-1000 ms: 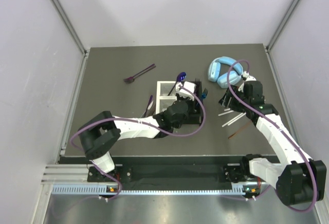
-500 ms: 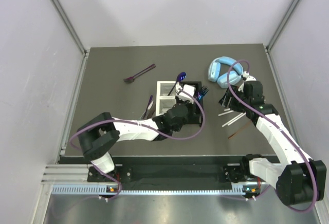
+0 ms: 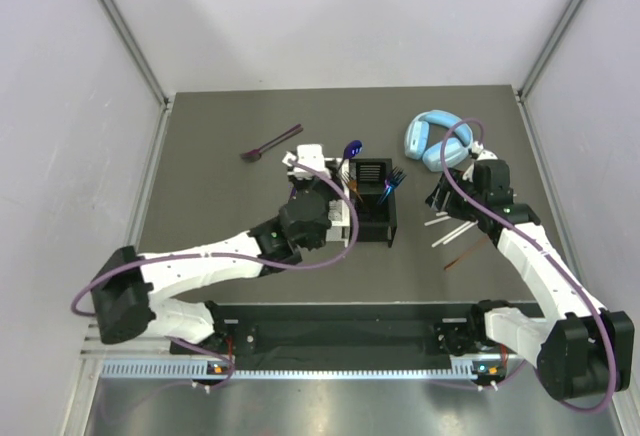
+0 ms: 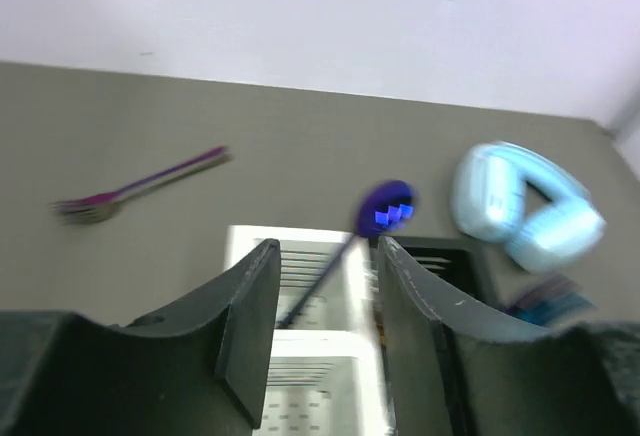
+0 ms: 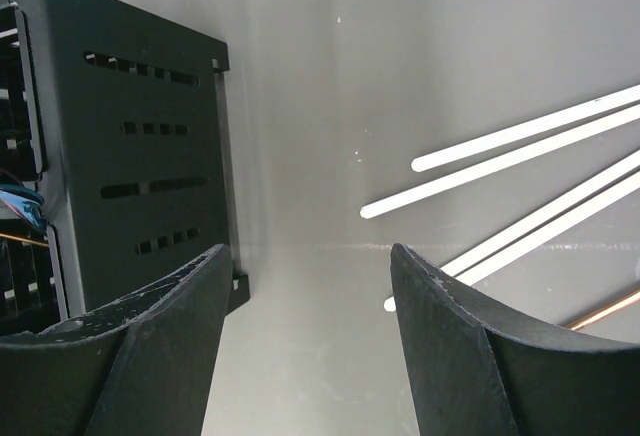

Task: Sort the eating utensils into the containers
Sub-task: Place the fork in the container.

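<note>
The left gripper (image 4: 325, 256) hovers with its fingers parted and nothing between them. Directly below and ahead of it sits the white caddy (image 4: 290, 268). An iridescent purple-blue spoon (image 4: 385, 208) leans in the compartment farther from the gripper, bowl up and tilted to the gripper's right. Just right of that stands the black caddy (image 3: 372, 201), touching or nearly touching the white one, with blue-purple cutlery (image 3: 393, 181) poking out at its far right corner. Further ahead and to the gripper's left a purple fork (image 4: 140, 184) lies flat on the table (image 4: 300, 126), well apart from both caddies. Far ahead to the right lie the light-blue headphones (image 4: 525, 216).

The right gripper (image 5: 308, 256) is also open and empty, poised above bare table. To its left is the black caddy's slotted wall. To its right several pale white sticks (image 5: 520, 146) lie on the table in loose pairs. A thin brown stick (image 5: 610, 311) lies nearer, on the same side.
</note>
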Available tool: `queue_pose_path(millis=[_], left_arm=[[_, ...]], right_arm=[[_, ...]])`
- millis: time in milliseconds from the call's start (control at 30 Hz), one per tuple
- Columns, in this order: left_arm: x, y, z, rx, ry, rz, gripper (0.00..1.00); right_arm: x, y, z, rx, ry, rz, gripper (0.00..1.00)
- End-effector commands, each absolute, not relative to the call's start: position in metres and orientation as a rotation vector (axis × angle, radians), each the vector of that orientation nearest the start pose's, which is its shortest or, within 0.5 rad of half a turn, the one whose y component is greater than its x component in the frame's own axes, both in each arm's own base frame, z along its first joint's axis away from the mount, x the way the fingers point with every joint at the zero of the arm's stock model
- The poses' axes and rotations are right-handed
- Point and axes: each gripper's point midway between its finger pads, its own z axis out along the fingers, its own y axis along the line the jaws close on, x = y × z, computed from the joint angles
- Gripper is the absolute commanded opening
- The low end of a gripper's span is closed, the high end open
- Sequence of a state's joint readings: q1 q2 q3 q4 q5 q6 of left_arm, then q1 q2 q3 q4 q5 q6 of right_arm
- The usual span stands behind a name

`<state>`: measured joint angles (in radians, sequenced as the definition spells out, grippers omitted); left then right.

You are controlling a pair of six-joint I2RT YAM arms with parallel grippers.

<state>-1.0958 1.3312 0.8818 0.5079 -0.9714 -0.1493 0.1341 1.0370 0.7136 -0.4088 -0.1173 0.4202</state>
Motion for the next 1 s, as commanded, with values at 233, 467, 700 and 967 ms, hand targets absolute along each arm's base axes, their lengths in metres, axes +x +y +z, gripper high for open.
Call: queue_pose_path(millis=[233, 467, 700, 967], left_arm=[[0.290, -0.144, 0.216, -0.382, 1.779, 0.066, 0.51], [0.336, -0.098, 0.178, -0.542, 1.939, 0.086, 0.46], [0.381, -0.103, 0.129, -0.669, 2.003, 0.060, 0.42], [0.453, -0.126, 0.080, -0.879, 2.076, -0.039, 0.42]], right_arm=[[0.296, 0.074, 0.139, 0.266, 2.262, 0.415, 0.65], [0.297, 0.076, 0.139, 0.262, 2.266, 0.427, 0.65], [0.295, 0.075, 0.137, 0.265, 2.272, 0.423, 0.65], [0.293, 0.073, 0.139, 0.265, 2.266, 0.409, 0.65]])
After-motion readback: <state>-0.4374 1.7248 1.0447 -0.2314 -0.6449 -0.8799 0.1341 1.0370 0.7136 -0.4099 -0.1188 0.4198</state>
